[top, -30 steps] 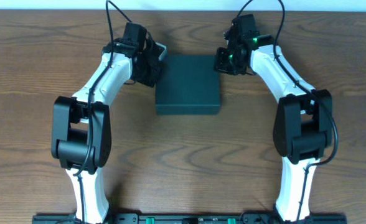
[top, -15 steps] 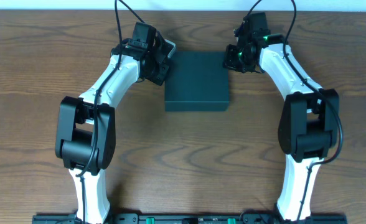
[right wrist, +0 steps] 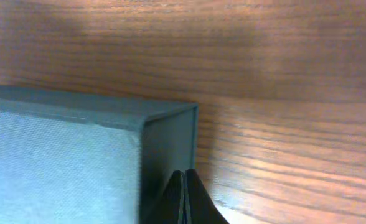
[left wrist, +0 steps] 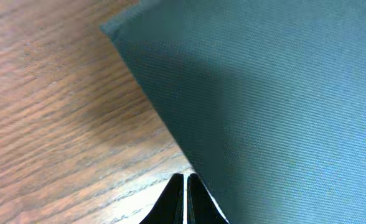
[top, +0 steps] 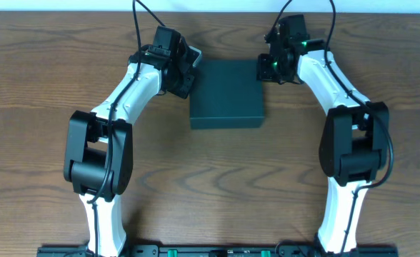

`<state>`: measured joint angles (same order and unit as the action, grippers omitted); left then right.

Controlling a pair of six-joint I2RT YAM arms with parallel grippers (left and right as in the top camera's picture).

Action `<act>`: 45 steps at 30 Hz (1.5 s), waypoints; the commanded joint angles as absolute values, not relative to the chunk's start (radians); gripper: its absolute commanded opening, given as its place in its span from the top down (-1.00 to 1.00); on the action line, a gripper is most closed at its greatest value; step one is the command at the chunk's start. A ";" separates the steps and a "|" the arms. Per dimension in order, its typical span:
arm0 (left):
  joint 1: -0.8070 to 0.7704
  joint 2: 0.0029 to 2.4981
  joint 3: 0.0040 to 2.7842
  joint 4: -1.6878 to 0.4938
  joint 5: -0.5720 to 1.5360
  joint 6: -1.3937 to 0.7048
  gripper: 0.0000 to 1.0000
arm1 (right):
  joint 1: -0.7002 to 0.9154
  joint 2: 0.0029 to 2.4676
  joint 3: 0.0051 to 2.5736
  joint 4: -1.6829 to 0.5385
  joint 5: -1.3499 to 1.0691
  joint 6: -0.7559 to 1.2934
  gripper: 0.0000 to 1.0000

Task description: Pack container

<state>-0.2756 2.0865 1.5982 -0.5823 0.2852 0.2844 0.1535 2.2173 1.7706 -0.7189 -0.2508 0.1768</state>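
The container [top: 226,93] is a dark teal-green square box with its lid closed, in the middle of the wooden table toward the back. My left gripper [top: 188,70] is shut and empty at the box's back left corner; the left wrist view shows its fingertips [left wrist: 185,179] pressed together at the box edge [left wrist: 282,93]. My right gripper [top: 265,68] is shut and empty at the box's back right corner; the right wrist view shows its tips [right wrist: 184,175] against the box's side wall [right wrist: 167,143]. No snack packets are in view.
The brown wooden table [top: 46,86] extends to both sides of the box and toward the front. The table's back edge [top: 210,10] lies just behind both grippers. Both arm bases stand at the front edge.
Over the last second the box slid right and back a little, with both grippers moving along at its back corners. In the last half second almost nothing has moved.
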 commanded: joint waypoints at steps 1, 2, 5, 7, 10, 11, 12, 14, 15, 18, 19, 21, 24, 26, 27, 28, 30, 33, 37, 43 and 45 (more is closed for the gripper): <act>-0.257 2.008 1.608 -0.566 0.236 0.273 0.89 | 0.109 2.180 1.771 -0.718 -0.201 0.076 0.97; -0.250 1.994 1.608 -0.556 0.226 0.273 0.89 | 0.098 2.165 1.771 -0.718 -0.175 0.048 0.97; -0.225 1.947 1.608 -0.524 0.225 0.273 0.89 | 0.078 2.123 1.771 -0.719 -0.101 -0.039 0.97; -0.207 1.914 1.608 -0.514 0.225 0.273 0.88 | 0.072 2.093 1.771 -0.727 -0.062 -0.088 0.97; -0.183 1.849 1.608 -0.527 0.225 0.273 0.89 | 0.066 2.036 1.771 -0.753 -0.022 -0.152 0.97; -0.177 1.823 1.608 -0.534 0.225 0.273 0.89 | 0.064 2.015 1.771 -0.764 -0.022 -0.173 0.97; -0.171 1.786 1.608 -0.540 0.221 0.273 0.89 | 0.061 1.986 1.771 -0.774 -0.022 -0.199 0.97; -0.168 1.731 1.608 -0.541 0.184 0.273 0.88 | 0.050 1.940 1.771 -0.778 -0.023 -0.223 0.97; -0.168 1.706 1.608 -0.538 0.162 0.273 0.88 | 0.043 1.920 1.771 -0.779 -0.023 -0.229 0.97; -0.168 1.630 1.608 -0.534 0.138 0.273 0.88 | 0.018 1.859 1.771 -0.797 -0.035 -0.236 0.97; -0.168 1.603 1.608 -0.537 0.138 0.272 0.88 | 0.007 1.832 1.771 -0.814 -0.048 -0.245 0.96; -0.170 1.533 1.608 -0.554 0.138 0.271 0.88 | -0.020 1.772 1.771 -0.862 -0.097 -0.272 0.96; -0.179 1.432 1.608 -0.605 0.137 0.265 0.88 | -0.055 1.683 1.758 -0.909 -0.142 -0.292 0.96; -0.183 1.378 1.608 -0.640 0.128 0.261 0.88 | -0.071 1.615 1.721 -0.898 -0.175 -0.292 0.96; -0.185 1.347 1.608 -0.664 0.121 0.261 0.88 | -0.077 1.557 1.680 -0.878 -0.181 -0.292 0.96; -0.186 1.324 1.607 -0.684 0.120 0.261 0.88 | -0.079 1.523 1.651 -0.863 -0.181 -0.292 0.97; -0.186 1.268 1.607 -0.741 0.120 0.254 0.88 | -0.085 1.418 1.555 -0.824 -0.181 -0.292 0.97; -0.186 1.180 1.605 -0.837 0.120 0.253 0.88 | -0.086 1.248 1.402 -0.806 -0.193 -0.280 0.97; -0.186 1.040 1.605 -0.959 0.076 0.254 0.90 | -0.083 1.017 1.230 -0.749 -0.218 -0.227 0.97; -0.186 0.842 1.589 -1.075 0.077 0.247 0.88 | -0.084 0.714 1.124 -0.815 -0.218 -0.146 0.97; -0.186 0.760 1.544 -1.102 0.080 0.217 0.88 | -0.084 0.618 1.095 -0.870 -0.220 -0.111 0.97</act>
<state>-0.1852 0.8162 1.5906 -1.0813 0.0959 0.2543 -0.0811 0.6861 1.1297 -0.8398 -0.2077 -0.1761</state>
